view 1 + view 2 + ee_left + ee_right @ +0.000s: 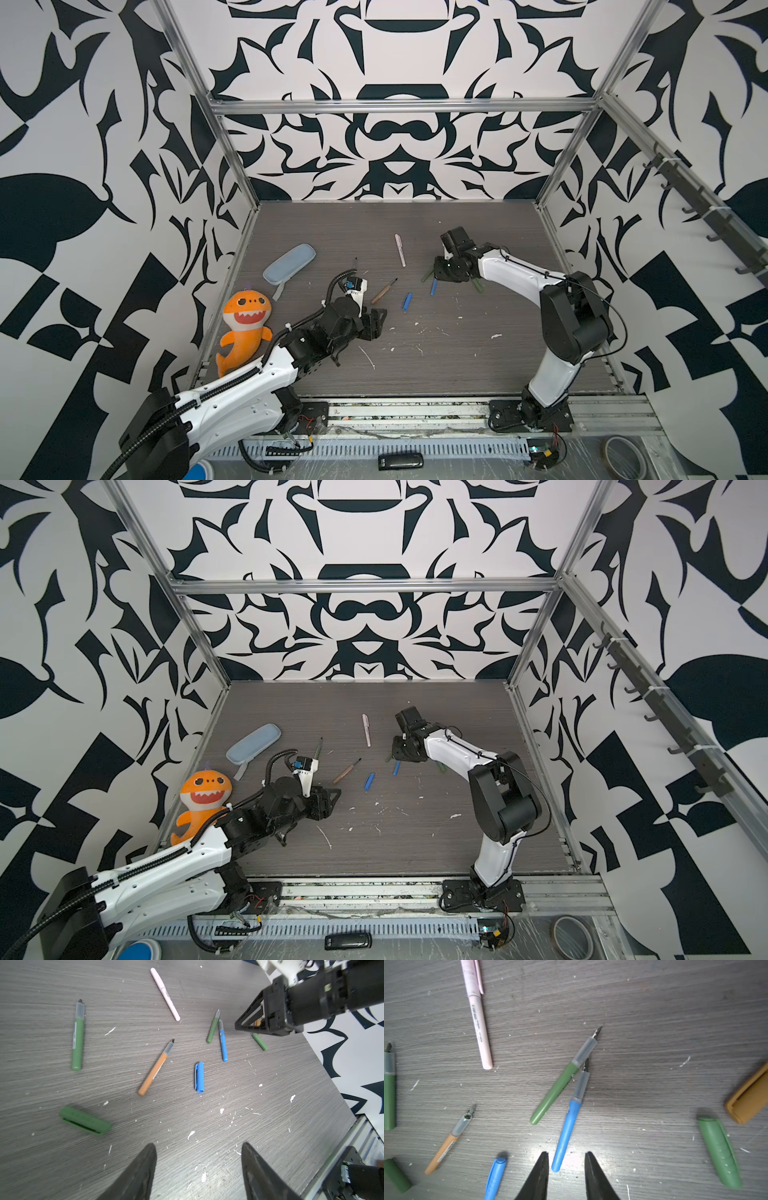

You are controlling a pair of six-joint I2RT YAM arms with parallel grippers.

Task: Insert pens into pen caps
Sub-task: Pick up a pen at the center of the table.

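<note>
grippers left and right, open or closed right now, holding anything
Left gripper: open, holding nothing.
Right gripper: open, hovering near the blue pen, not gripping it.

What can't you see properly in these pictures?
- Orange cap: cut off by the right wrist view's edge; hidden under the right end effector in both top views.
- Left green pen: only its tip end shows in a top view; the left arm hides the rest.
- Blue cap: cut off by the right wrist view's edge.
- White flecks: too small to identify.
</note>
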